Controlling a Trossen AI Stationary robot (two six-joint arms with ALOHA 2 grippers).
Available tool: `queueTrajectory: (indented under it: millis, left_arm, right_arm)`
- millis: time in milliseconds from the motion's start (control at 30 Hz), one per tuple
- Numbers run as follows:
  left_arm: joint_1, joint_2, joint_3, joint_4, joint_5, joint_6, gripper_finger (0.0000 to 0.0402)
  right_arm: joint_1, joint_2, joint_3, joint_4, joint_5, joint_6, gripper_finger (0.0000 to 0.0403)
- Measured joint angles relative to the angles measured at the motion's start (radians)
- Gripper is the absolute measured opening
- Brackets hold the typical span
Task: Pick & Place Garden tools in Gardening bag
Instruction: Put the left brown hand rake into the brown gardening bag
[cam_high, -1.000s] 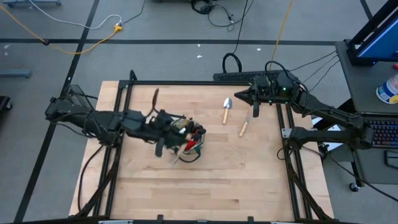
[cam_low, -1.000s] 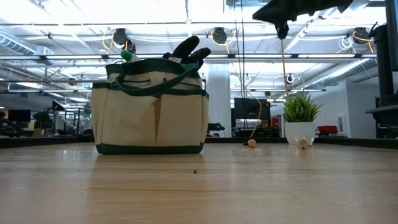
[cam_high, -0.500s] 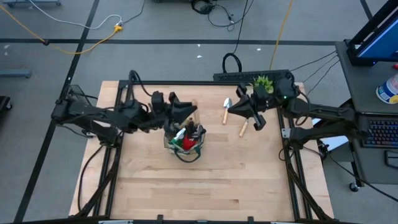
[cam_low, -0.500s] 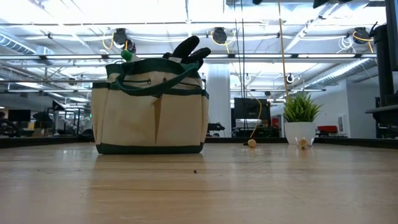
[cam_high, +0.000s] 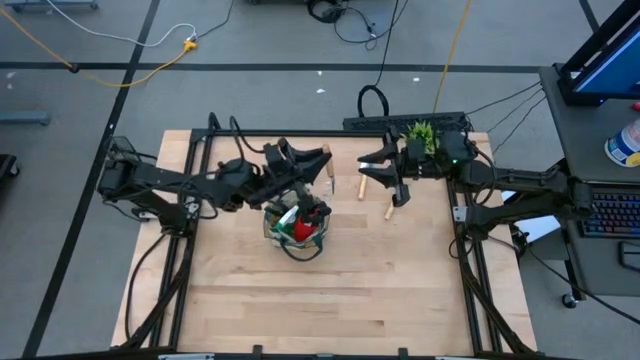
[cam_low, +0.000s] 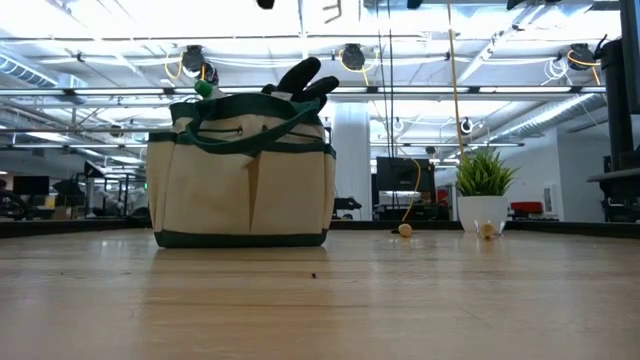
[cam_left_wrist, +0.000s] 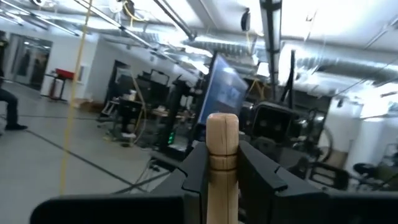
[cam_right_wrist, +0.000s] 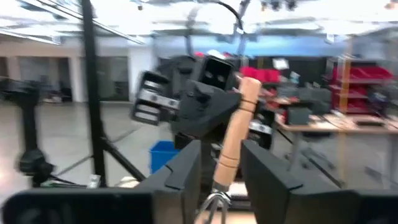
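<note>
My left gripper (cam_high: 318, 165) is shut on a hand tool (cam_right_wrist: 235, 134) with a light wooden handle and metal tines. It holds the tool in the air just beyond the far right of the gardening bag (cam_high: 295, 225). The bag stands on its base mid-table with a red glove (cam_high: 293, 229) and dark handles (cam_low: 303, 77) sticking out. My right gripper (cam_high: 368, 175) is open, level with the tool and a little to its right, touching nothing. Two wooden-handled tools (cam_high: 363, 183) (cam_high: 391, 207) lie flat on the table under and beside it. My left gripper pinches the tool's wooden handle (cam_left_wrist: 222, 171) between its two fingers (cam_left_wrist: 198, 171), below the handle's rounded free end (cam_left_wrist: 222, 124). The fingers come from the table's left, slanting slightly up, and lie across the handle. The tool stands tilted, tines (cam_right_wrist: 211, 202) down, clear of table and bag.
A small spiky potted plant (cam_high: 422, 132) stands at the table's far right corner behind my right arm. The near half of the wooden table (cam_high: 330, 300) is bare. A black frame (cam_high: 330, 133) runs around the table's edges.
My left gripper has swung from over the bag toward the table's far right, carrying the tool and rolling its wrist so that the handle end points up. My right gripper has come from the plant corner toward the left gripper, tipped up and opened.
</note>
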Motion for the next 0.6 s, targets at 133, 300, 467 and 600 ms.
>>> queueTrajectory:
  millis: [133, 300, 467, 600]
  left_arm:
    - [0.029, -0.001, 0.0, -0.01, 0.0, 0.009, 0.0058]
    - [0.05, 0.0, 0.0, -0.027, 0.024, 0.011, 0.0058]
    - [0.051, 0.0, 0.0, -0.063, 0.031, 0.013, 0.0058]
    - [0.037, -0.001, 0.0, -0.059, 0.029, 0.043, 0.0058]
  right_arm:
    - [0.026, 0.018, 0.011, -0.027, 0.099, 0.0, 0.0155]
    - [0.056, 0.106, 0.106, -0.132, 0.191, -0.006, 0.0199]
    - [0.059, 0.207, 0.23, -0.261, 0.219, -0.029, 0.0234]
    - [0.058, 0.262, 0.301, -0.302, 0.243, -0.028, 0.0256]
